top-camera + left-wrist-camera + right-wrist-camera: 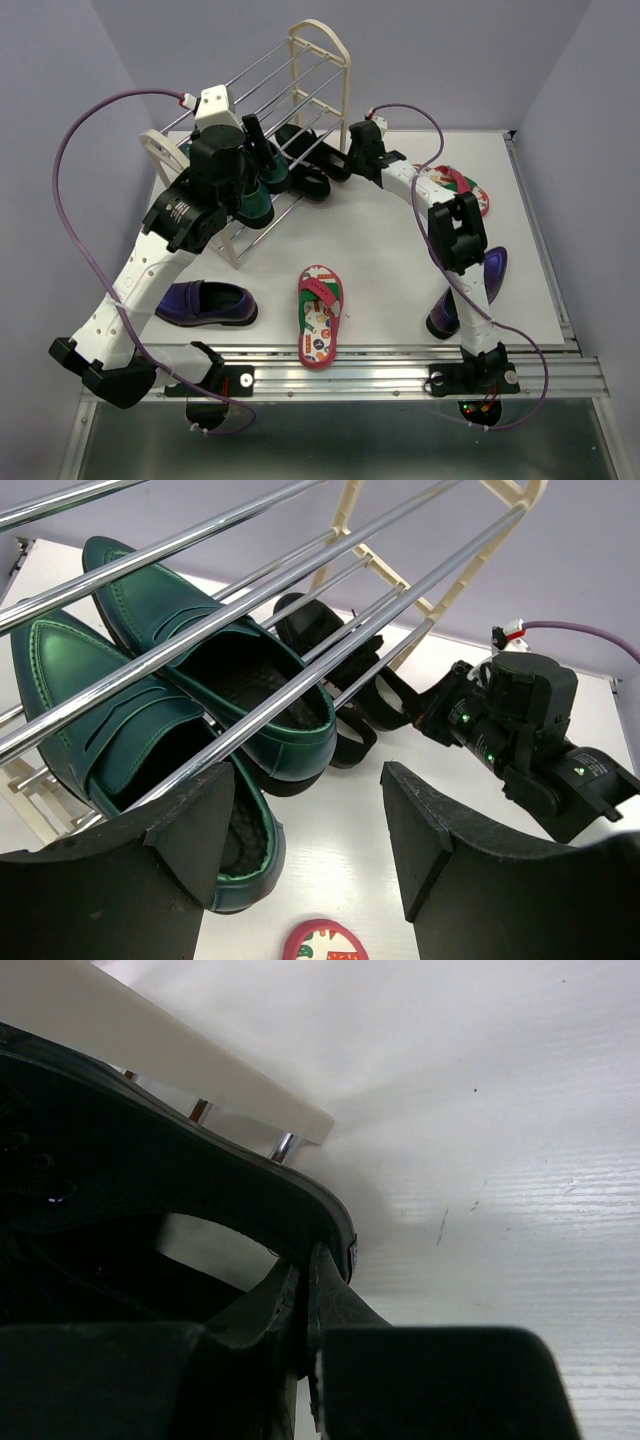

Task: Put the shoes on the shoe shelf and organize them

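Top view, shelf: the shelf [322,60] stands at the far left of the table [400,270]. Its bottom tier holds the green shoes [255,198] and, to their right, the black strappy shoes [312,172].
Top view, shoes left out: a purple loafer [205,303] and a flip-flop [320,318] lie near the front edge, apart from each other. A second flip-flop [460,190] and the other loafer [490,272] lie on the right, partly behind the right arm.
Top view, room: the upper tiers are bare and there is open table in front of the shelf. Both arms crowd the bottom tier.
Left wrist view, hand: the left gripper [320,865] is spread wide and holds nothing, just in front of the green shoes and under the rods [300,695].
Left wrist view, clearance: the rods run close over the shoes, so pulling straight back looks safer than lifting.
Right wrist view, hand: the right gripper [305,1335] is pressed together on a thin black edge of one of the black strappy shoes, close to the shelf's cream foot.
Handling: the strap looks soft and likely to flex or slip. The loafers look stiff and glossy, best taken at the heel rim. The flip-flops look light and flat, best pinched by the sole edge.
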{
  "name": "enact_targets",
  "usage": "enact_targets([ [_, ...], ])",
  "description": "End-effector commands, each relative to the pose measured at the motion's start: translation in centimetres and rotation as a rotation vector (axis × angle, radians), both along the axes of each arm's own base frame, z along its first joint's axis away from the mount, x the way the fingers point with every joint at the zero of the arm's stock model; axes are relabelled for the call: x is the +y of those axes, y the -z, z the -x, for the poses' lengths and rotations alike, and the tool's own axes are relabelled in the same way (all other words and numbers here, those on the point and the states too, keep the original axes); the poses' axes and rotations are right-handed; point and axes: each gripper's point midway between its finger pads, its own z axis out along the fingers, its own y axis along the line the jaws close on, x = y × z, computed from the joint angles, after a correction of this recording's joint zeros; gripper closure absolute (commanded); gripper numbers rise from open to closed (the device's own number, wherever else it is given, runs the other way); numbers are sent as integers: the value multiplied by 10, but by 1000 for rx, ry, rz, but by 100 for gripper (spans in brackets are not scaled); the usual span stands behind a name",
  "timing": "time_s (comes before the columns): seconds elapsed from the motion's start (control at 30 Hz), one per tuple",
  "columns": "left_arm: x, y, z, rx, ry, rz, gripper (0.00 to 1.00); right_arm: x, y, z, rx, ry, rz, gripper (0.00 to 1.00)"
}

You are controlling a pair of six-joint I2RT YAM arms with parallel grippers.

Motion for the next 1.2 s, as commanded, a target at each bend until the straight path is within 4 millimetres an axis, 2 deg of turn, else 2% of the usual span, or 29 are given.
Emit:
enact_targets([
  [0.0, 3, -18, 1, -47, -8, 40, 29, 27, -60, -28, -186, -9, -161, 99],
  [0.1, 3, -17, 2, -44, -6, 37, 29, 32, -53, -28, -175, -24, -171, 99],
  [0.13, 3, -16, 2, -43, -6, 36, 29, 33, -51, -28, -170, -27, -174, 95],
  [0.17, 2, -16, 1, -43, -5, 37, 29, 34, -49, -27, -164, -36, -177, 84],
  [0.23, 2, -16, 0, -42, -4, 36, 29, 35, -48, -26, -163, -42, -182, 70],
  [0.27, 2, -16, 0, -43, -4, 36, 29, 36, -51, -24, -167, -52, -185, 58],
  [0.37, 2, -16, 0, -44, -4, 36, 29, 37, -57, -19, -172, -68, -193, 36],
  [0.47, 1, -14, -1, -42, -1, 35, 29, 37, -63, -13, -176, -86, -198, 32],
  [0.57, -1, -14, -1, -44, 7, 37, 29, 36, -75, -4, -189, -101, -213, 23],
  [0.6, -2, -13, -1, -42, 13, 36, 29, 34, -90, 1, -208, -103, -228, 22],
  [0.63, -2, -14, -1, -43, 13, 37, 29, 32, -83, 7, -191, -104, -225, 21],
  [0.7, -3, -13, -1, -42, 17, 38, 29, 30, -89, 15, -193, -110, -240, 20],
  [0.73, -4, -13, -1, -44, 21, 42, 29, 27, -98, 22, -212, -113, -251, 20],
  [0.83, -4, -13, 1, -45, 25, 43, 29, 20, -105, 33, -220, -108, -244, 16],
  [0.93, -2, -10, 3, -40, 25, 36, 29, 9, -112, 53, -222, -119, -224, 10],
  [0.97, -1, -7, 4, -35, 23, 28, 29, 5, -127, 62, -244, -127, -226, 7],
  [1.0, 3, -1, 5, -26, 12, 13, 29, 0, -111, 73, -214, -142, -196, 6],
  [1.03, 7, -3, 7, -30, 2, 10, 29, -4, -110, 81, -212, -152, -184, 5],
  [1.17, 21, 26, 16, 28, -44, -35, 29, -15, -104, 128, -187, -244, -152, 1],
])
